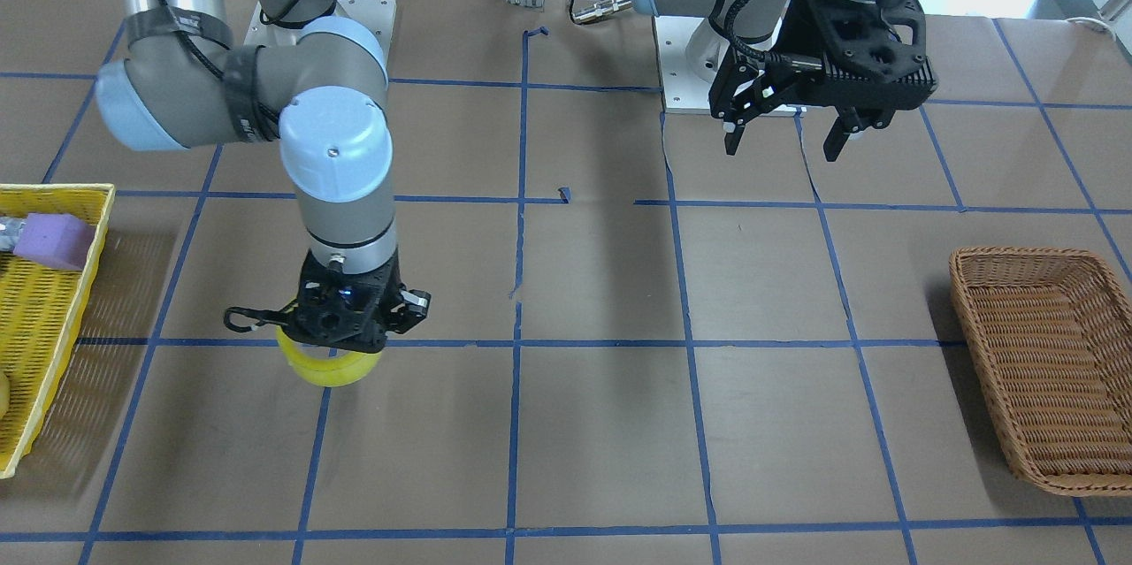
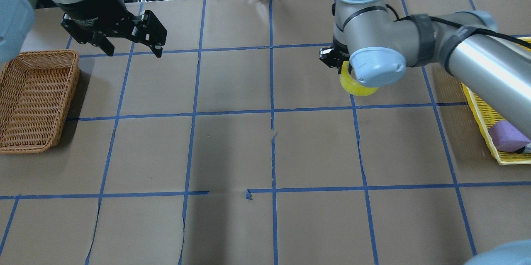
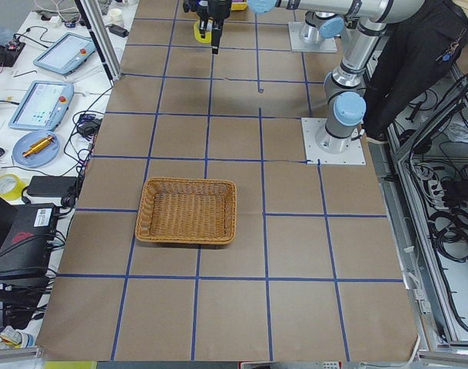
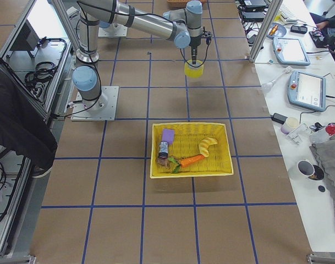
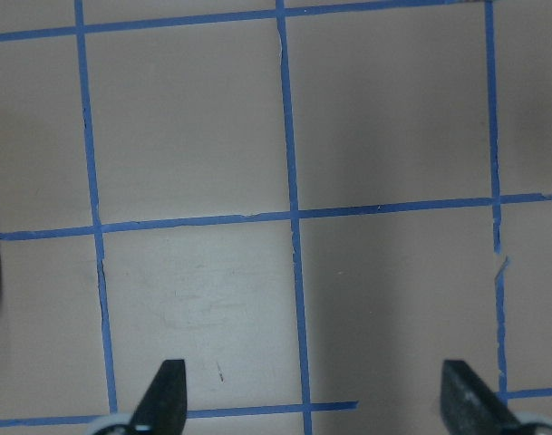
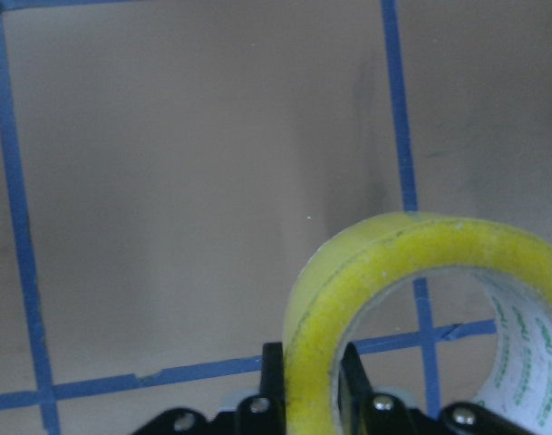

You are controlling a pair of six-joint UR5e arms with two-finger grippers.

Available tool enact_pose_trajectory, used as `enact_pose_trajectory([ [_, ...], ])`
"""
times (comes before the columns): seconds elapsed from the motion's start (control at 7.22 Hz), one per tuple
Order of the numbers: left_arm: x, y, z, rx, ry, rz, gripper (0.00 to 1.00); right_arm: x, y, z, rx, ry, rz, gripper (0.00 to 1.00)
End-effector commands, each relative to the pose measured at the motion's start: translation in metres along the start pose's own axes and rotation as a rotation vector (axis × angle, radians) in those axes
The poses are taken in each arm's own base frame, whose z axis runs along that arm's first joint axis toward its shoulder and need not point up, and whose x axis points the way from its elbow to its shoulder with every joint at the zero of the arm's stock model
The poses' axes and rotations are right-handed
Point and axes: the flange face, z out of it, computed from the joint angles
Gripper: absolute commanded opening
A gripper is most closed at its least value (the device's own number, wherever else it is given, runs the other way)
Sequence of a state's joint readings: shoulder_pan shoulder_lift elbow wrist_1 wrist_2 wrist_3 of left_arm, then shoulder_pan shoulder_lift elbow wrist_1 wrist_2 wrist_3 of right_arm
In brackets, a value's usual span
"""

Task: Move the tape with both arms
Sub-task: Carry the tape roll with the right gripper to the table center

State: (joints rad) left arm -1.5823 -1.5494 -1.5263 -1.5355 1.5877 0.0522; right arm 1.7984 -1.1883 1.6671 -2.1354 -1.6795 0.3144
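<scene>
So the right gripper has the tape pinched by its wall: in the wrist view one finger sits inside the white core and the other on the yellow outside, clamped tight on it. The roll hangs under the gripper roughly flat, with its open hole facing up and down. Looking at the table from overhead, the tape sits out around 2 o'clock from the middle, right over a blue grid line. It's actually clear of the surface, not touching it. The left gripper is way over at about 10 o'clock, up in the air with its fingers spread wide and nothing between them, just bare paper under it. The wicker basket is at 9 o'clock, and the yellow basket with a purple sponge in it is at 3 o'clock.
</scene>
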Motion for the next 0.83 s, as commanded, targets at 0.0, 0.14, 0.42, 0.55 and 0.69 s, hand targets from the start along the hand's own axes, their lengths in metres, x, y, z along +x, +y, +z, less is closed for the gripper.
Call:
enact_pose_trajectory([
  [0.0,0.000,0.000,0.000,0.000,0.000,-0.001,1.00,-0.060,0.022,0.029,-0.073,-0.113,-0.002,0.00],
  [0.14,0.000,0.000,0.000,0.000,0.000,-0.001,1.00,-0.083,0.033,0.032,-0.081,-0.131,-0.022,0.00],
  [0.42,0.000,0.000,-0.001,0.002,0.000,-0.001,1.00,-0.125,0.056,0.046,-0.069,-0.143,0.032,0.00],
  [0.55,0.000,0.000,0.000,0.000,0.000,0.001,1.00,-0.128,0.058,0.045,-0.066,-0.145,0.030,0.00],
  [0.69,0.000,0.000,-0.001,0.002,0.000,0.001,1.00,-0.134,0.063,0.042,-0.065,-0.148,0.024,0.00],
])
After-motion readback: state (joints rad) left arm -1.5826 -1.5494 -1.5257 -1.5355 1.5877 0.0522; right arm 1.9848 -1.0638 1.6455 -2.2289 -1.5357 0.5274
